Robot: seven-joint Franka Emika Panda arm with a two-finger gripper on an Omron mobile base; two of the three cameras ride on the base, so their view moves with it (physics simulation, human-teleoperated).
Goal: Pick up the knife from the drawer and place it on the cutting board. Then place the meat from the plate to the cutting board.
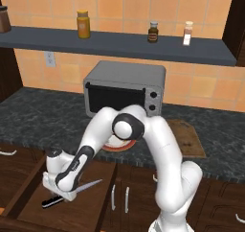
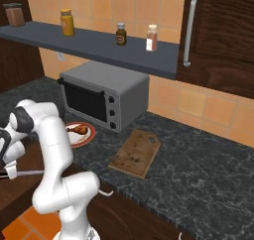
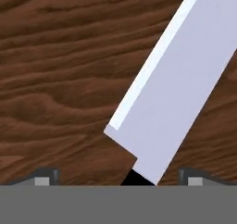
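Observation:
The drawer stands pulled out at the lower left, and the knife lies on its wooden floor, black handle toward the front, silver blade pointing right. My gripper hangs low over it, open, its fingertips wide apart on either side of where handle and blade meet. Nothing is gripped. On the counter, the plate with a red-orange rim carries the meat. The cutting board lies bare to the plate's right. In the left base view my arm hides most of the plate.
A grey toaster oven stands on the dark stone counter behind the plate. A shelf above holds several jars. Cabinet doors with vertical handles sit right of the drawer. A wall cabinet hangs at the upper right.

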